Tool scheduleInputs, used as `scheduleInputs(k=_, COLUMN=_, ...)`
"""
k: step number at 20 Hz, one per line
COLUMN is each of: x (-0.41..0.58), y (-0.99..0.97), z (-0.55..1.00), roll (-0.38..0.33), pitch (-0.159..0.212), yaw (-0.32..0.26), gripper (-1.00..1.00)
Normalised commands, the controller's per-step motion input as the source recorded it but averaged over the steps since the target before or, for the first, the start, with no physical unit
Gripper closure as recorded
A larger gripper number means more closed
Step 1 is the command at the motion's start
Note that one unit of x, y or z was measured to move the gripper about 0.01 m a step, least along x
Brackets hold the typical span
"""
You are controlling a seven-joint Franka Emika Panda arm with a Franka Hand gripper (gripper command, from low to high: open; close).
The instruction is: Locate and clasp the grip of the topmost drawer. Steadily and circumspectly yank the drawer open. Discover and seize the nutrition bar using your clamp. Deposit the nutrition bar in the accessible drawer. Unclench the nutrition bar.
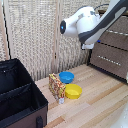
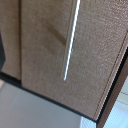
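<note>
The nutrition bar (image 1: pixel 56 86) stands on edge on the wooden table, beside the bowls. The dark brown dresser (image 1: pixel 111 67) is at the exterior view's right, and the upper of its two visible drawers (image 1: pixel 120 25) carries a slim silver handle (image 1: pixel 117 32). My white and grey arm (image 1: pixel 85 24) reaches across in front of it and hides the clamp. The wrist view is filled by a brown drawer front (image 2: pixel 45 55) with a silver bar handle (image 2: pixel 70 42). No fingers show there, and I cannot tell which drawer it is.
A blue bowl (image 1: pixel 66 77) and a yellow bowl (image 1: pixel 73 91) sit close to the bar. A large black case (image 1: pixel 20 95) stands open at the exterior view's left. A lower drawer (image 1: pixel 107 60) sits under the upper one. A woven screen (image 1: pixel 35 35) backs the table.
</note>
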Motion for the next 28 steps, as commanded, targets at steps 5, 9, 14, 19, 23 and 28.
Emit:
scheduleInputs(k=5, x=-0.26, y=-0.87, z=0.26, roll=-0.101, pitch=-0.008, yaw=0.002, gripper=-1.0)
scheduleInputs(k=9, x=-0.164, y=-0.61, z=0.12, roll=-0.045, pitch=-0.007, yaw=0.031, gripper=-1.0)
scheduleInputs(k=14, x=0.046, y=-0.23, z=-0.01, roll=0.0, pitch=0.014, yaw=0.019, gripper=1.0)
scheduleInputs(k=19, x=0.043, y=-0.09, z=-0.03, roll=0.004, pitch=0.0, yaw=0.002, gripper=1.0)
scheduleInputs(k=23, x=0.0, y=-0.34, z=0.08, roll=0.008, pitch=-0.001, yaw=0.016, gripper=1.0)
scheduleInputs(k=28, x=0.006, y=-0.06, z=0.1, roll=0.063, pitch=0.0, yaw=0.03, gripper=1.0)
